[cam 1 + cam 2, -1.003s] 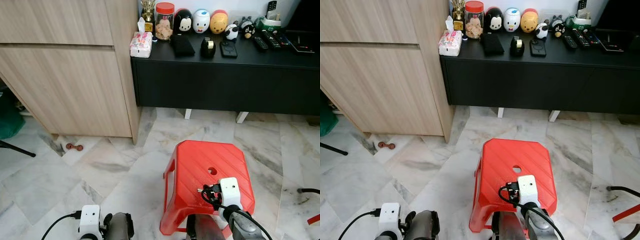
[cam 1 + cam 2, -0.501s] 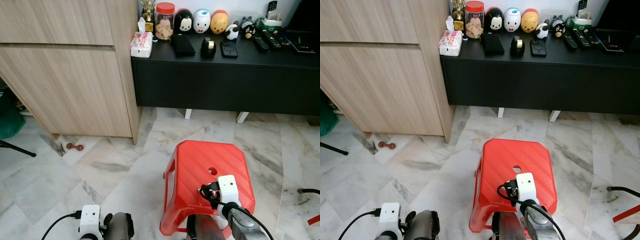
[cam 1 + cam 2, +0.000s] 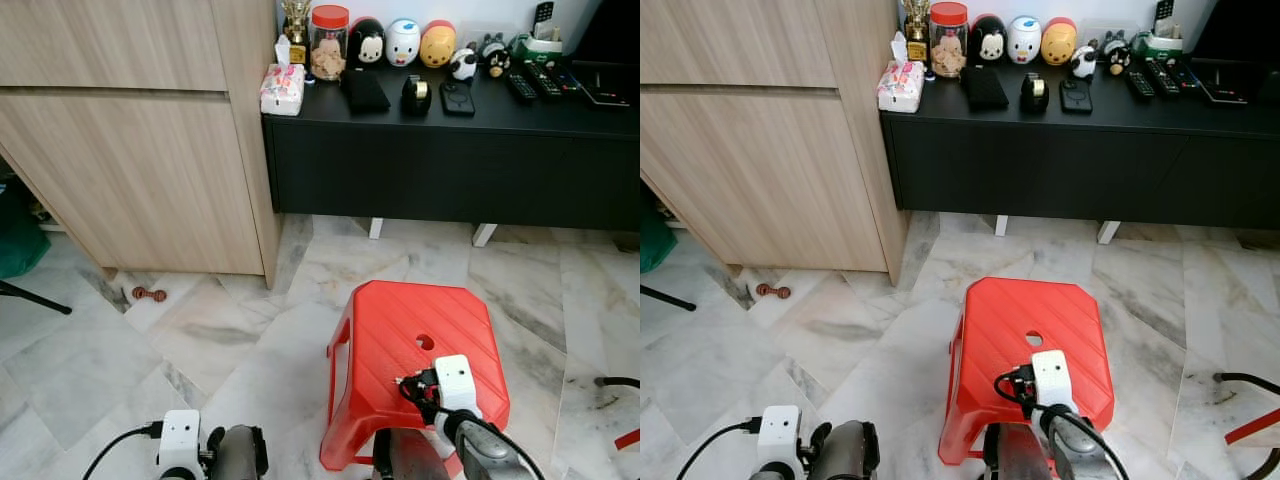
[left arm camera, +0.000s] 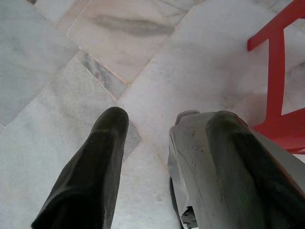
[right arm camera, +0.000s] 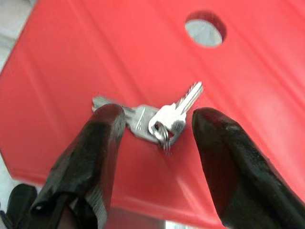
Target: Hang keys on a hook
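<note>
Grasp step in hand: right tool held open, fingers straddling silver keys on ring, near front edge of red plastic stool. Closing on keys judged next. Left tool open, idle over marble floor.

Both head eyes look steeply down at the red plastic stool, lower centre; wrist cameras sit close, also sharing it.

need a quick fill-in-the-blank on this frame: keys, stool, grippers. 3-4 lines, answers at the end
1. The bunch of silver metal keys lies on the seat of the ____ plastic stool.
2. The right gripper has its two black fingers ____, one on each side of the keys.
3. The left gripper hangs over the grey-veined ____ floor.
4. The stool's seat has a round ____ in it.

Missing words: red; open; marble; hole
</note>
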Tool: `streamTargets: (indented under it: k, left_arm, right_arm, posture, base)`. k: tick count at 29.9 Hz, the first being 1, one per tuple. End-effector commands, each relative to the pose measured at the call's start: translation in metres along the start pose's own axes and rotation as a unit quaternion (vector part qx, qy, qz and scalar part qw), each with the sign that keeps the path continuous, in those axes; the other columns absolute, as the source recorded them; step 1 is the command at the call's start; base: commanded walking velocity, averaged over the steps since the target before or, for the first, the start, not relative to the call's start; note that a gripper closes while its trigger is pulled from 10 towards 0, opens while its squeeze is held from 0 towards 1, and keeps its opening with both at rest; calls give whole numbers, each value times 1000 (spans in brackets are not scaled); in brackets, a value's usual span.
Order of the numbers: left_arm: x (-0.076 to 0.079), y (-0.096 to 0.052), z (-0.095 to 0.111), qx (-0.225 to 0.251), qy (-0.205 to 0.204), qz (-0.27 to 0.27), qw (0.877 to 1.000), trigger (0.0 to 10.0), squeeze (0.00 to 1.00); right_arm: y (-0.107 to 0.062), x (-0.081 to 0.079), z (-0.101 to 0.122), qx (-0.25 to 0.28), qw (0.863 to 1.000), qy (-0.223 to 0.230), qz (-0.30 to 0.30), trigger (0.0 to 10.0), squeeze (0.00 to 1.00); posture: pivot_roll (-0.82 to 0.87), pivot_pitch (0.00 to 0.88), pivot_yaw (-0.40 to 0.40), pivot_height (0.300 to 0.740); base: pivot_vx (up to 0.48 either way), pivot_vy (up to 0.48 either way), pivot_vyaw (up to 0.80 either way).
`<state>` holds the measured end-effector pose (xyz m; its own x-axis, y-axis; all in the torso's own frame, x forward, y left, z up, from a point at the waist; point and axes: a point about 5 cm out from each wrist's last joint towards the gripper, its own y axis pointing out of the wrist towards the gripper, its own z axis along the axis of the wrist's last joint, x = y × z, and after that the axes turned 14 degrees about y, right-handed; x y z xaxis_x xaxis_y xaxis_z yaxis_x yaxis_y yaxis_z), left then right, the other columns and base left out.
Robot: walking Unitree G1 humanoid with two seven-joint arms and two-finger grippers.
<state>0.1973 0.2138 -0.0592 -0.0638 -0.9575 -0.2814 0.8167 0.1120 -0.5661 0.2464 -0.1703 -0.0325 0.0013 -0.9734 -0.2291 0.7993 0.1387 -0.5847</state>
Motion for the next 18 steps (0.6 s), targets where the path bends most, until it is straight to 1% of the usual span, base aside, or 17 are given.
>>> streamTargets:
  k: [1,2,3,5,6,7,9,10,11,12,13,14,17,18]
  left_arm:
    - [7,-9,-21,-43,5,-18,999,10000,0]
    - [7,-9,-20,-43,5,-17,999,10000,0]
    - [6,-9,-20,-43,5,-16,999,10000,0]
    - [6,-9,-20,-43,5,-16,999,10000,0]
    - [6,-9,-21,-43,4,-16,999,10000,0]
    - [6,-9,-21,-43,4,-16,999,10000,0]
    - [6,-9,-21,-43,4,-16,999,10000,0]
    - [6,-9,-21,-44,4,-15,999,10000,0]
    - [6,-9,-21,-44,4,-15,999,10000,0]
    - [6,-9,-21,-44,4,-15,999,10000,0]
    - [6,-9,-21,-44,4,-15,999,10000,0]
    - [6,-9,-21,-44,4,-16,999,10000,0]
    - [6,-9,-21,-44,5,-17,999,10000,0]
    - [7,-9,-20,-43,5,-17,999,10000,0]
  right_arm:
    - [0,2,-2,-7,1000,5,-6,10000,0]
    - [1,2,-2,-10,1000,5,-7,10000,0]
    - [2,1,-3,-12,1000,9,-8,8980,0]
    - [2,2,-3,-13,1000,12,-11,9137,0]
    - [2,2,-3,-14,1000,12,-12,9647,0]
    - [2,2,-3,-13,1000,13,-13,9843,0]
    - [3,2,-3,-13,1000,14,-13,9412,0]
    - [3,1,-3,-13,1000,14,-13,8549,0]
    - [3,1,-3,-13,1000,14,-13,8549,0]
    - [3,1,-3,-12,1000,14,-13,6784,0]
    - [3,1,-2,-12,1000,14,-14,4510,0]
    - [3,1,-2,-12,1000,14,-14,4118,0]
    - [4,1,-2,-13,1000,8,-11,4039,0]
    - [4,0,-1,-13,1000,9,-12,2627,0]
  posture:
    - [161,139,-44,608]
    - [161,139,-44,608]
    - [163,139,-44,608]
    - [163,139,-44,608]
    - [165,140,-44,608]
    - [165,141,-44,608]
    - [164,141,-43,608]
    - [164,141,-43,608]
    - [164,141,-43,608]
    - [163,141,-43,608]
    - [163,141,-43,608]
    - [163,141,-43,608]
    - [163,141,-43,608]
    - [164,140,-43,608]
  base:
    - [0,0,0]
    - [0,0,0]
    - [0,0,0]
    - [0,0,0]
    - [0,0,0]
    - [0,0,0]
    - [0,0,0]
    - [0,0,0]
    - [0,0,0]
    - [0,0,0]
    - [0,0,0]
    - [0,0,0]
    - [0,0,0]
    - [0,0,0]
